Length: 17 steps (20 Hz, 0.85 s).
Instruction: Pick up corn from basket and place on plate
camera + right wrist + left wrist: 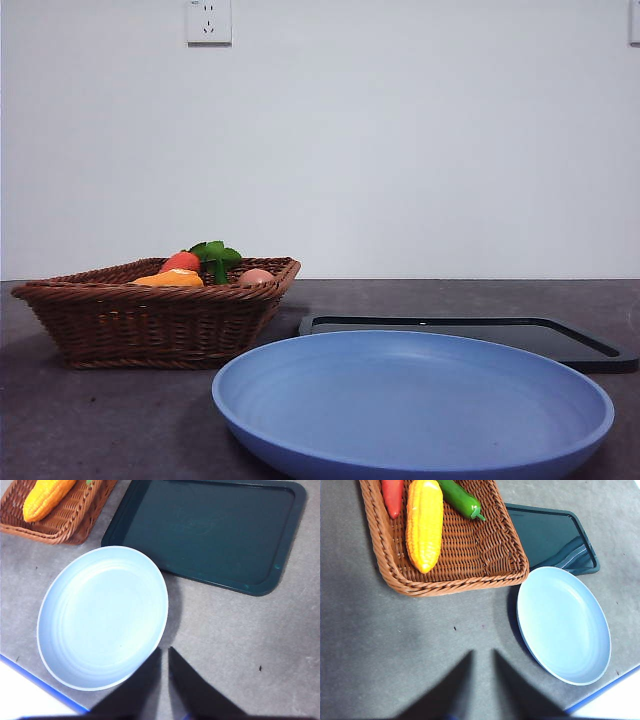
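A: Count, left to right?
B: One basket (150,320) far left on the bench (120,420), one plate (410,410) near centre, one black tray (470,335) behind it on the right.
A: In the basket?
B: One corn (424,525), one carrot (392,496), one green pepper, one tan ball (256,277).
A: The corn?
B: Orange-yellow, bumpy, glossy. Lies flat along the basket's length beside the carrot, tapered tip toward the rim.
A: Claws?
B: Left claw (482,680) and right claw (165,680) hover over bare bench, each slightly parted, holding nothing.
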### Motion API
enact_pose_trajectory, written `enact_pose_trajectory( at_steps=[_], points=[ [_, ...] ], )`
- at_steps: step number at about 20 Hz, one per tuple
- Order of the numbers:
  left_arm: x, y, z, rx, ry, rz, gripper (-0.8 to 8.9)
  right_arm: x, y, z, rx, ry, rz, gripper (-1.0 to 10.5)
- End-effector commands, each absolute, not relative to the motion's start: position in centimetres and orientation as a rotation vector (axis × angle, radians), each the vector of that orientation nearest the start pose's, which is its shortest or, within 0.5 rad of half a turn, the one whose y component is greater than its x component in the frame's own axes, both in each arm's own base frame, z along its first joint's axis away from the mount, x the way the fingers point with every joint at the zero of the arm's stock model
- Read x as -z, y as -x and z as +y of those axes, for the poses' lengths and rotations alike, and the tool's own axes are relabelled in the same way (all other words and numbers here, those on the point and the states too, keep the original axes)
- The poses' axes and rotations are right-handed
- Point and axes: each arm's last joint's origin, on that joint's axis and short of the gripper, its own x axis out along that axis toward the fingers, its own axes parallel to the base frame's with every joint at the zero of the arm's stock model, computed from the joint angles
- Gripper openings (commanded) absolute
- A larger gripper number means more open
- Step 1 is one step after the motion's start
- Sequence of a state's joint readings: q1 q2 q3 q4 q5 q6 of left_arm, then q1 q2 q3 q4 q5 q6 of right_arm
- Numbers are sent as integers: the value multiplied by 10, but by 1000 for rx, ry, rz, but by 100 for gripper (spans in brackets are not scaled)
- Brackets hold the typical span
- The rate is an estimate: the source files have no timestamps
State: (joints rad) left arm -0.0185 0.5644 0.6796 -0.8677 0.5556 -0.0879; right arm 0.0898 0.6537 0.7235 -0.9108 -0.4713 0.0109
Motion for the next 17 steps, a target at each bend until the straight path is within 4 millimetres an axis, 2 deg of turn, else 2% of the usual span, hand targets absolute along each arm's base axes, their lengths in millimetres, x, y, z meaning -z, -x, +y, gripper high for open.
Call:
enact_pose_trajectory(
  at_steps=[1,2,3,8,12,17],
  points=[
    [-275,-101,-18,530,265,734,339,-277,-113,24,-521,-175,816,248],
    [-275,-101,-18,527,273,736,382,-278,-113,24,-517,-188,815,314],
    [-275,-102,-18,523,284,740,391,-278,-114,24,-515,-197,813,326],
    [-276,-103,-18,522,287,738,390,-272,-128,26,-532,-249,877,325],
    [-276,-103,-18,522,287,734,390,-258,-151,36,-577,-257,972,324],
    [-276,-103,-18,522,286,733,390,-231,-185,55,-624,-237,1093,312]
  ],
)
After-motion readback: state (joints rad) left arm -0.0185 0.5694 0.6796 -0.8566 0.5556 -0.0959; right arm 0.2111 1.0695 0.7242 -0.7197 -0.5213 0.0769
